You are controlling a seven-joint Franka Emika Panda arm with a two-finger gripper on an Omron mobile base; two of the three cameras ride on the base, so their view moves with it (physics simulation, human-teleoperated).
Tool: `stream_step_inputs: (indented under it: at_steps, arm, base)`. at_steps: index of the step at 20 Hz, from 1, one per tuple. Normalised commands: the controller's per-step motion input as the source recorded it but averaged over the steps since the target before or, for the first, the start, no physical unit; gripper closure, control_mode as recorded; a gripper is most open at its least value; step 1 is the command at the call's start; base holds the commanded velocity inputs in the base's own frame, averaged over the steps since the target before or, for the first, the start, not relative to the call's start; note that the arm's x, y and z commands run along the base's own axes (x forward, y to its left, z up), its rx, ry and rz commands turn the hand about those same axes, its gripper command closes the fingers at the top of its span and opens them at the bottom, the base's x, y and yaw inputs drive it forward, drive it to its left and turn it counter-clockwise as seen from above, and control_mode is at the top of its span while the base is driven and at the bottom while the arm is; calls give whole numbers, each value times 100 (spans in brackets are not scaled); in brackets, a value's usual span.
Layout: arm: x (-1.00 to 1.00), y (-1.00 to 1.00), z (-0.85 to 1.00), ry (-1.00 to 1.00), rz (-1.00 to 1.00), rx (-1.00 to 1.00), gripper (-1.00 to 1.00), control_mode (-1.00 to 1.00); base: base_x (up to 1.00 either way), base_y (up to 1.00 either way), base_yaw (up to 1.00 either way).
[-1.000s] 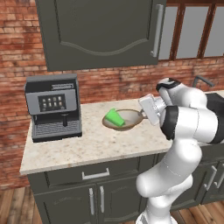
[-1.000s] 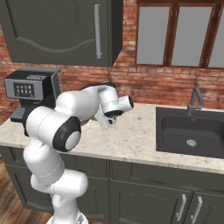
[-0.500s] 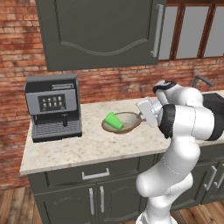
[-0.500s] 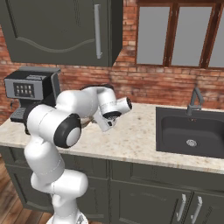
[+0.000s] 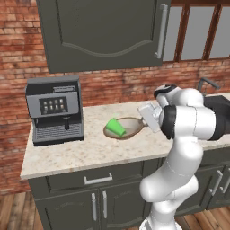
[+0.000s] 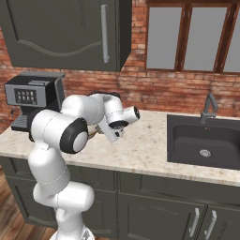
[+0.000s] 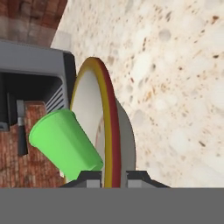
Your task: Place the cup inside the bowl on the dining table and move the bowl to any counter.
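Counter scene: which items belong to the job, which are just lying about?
Job:
- cup, lying tilted inside the bowl
- bowl, rim pinched by the gripper
- counter, under the bowl

Lying about:
- coffee machine, left of the bowl
- sink with faucet
- wall cabinet

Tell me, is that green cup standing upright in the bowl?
No, tipped. The cup leans on its side inside the bowl, mouth pointing sideways.
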Motion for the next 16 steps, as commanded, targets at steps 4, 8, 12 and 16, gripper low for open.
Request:
stream_step_inputs:
  at_steps: [4,8,12,16]
  arm:
    - [6,6,-11,0,0,0,100,-100]
    - [1,3,-12,0,0,0,100,-100]
    - [3,2,-17,0,0,0,100,-100]
    - [1,2,-12,0,0,0,100,-100]
  base:
    - [0,0,0]
    - [0,0,0]
    - [0,0,0]
    - [0,0,0]
